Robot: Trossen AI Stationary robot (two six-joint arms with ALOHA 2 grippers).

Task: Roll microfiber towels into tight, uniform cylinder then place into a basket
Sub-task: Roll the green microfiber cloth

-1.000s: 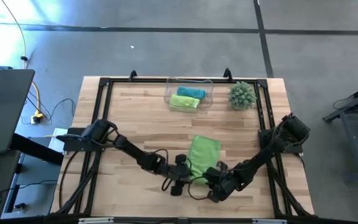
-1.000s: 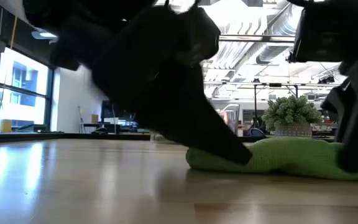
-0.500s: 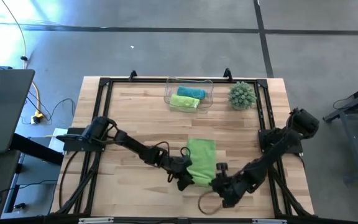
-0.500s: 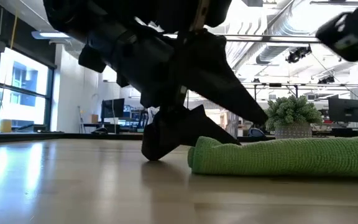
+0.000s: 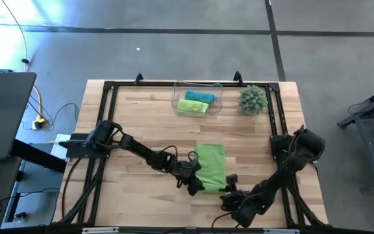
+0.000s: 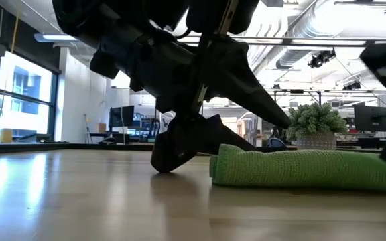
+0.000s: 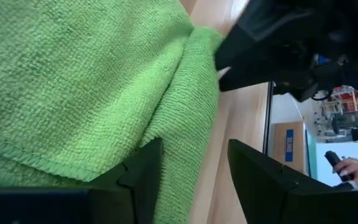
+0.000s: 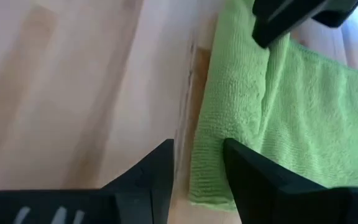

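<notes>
A lime green microfiber towel lies folded on the table's near middle, its near edge doubled into a thick fold. My left gripper stands open at the left end of that fold, one finger low beside the towel's end and the other over the towel. My right gripper is open, at the towel's near right corner, with the towel's edge between its fingers. The clear basket at the far middle holds a teal rolled towel and a lime green one. My left gripper has its fingers astride the left end of the towel's near fold, coming slantwise down from the table's left. The fold lies thick and rounded on the table. Whether either finger touches the cloth, I cannot tell.
A round spiky green plant ball stands at the far right, next to the basket. A black frame runs along the table's edges. Bare wood lies on the left of the towel and between the towel and the basket.
My right gripper has opened wider at the towel's near right corner. My left gripper has rolled its wrist at the towel's near left corner. The towel's near edge, flat under the fingers before, now stands as a thicker rounded fold.
</notes>
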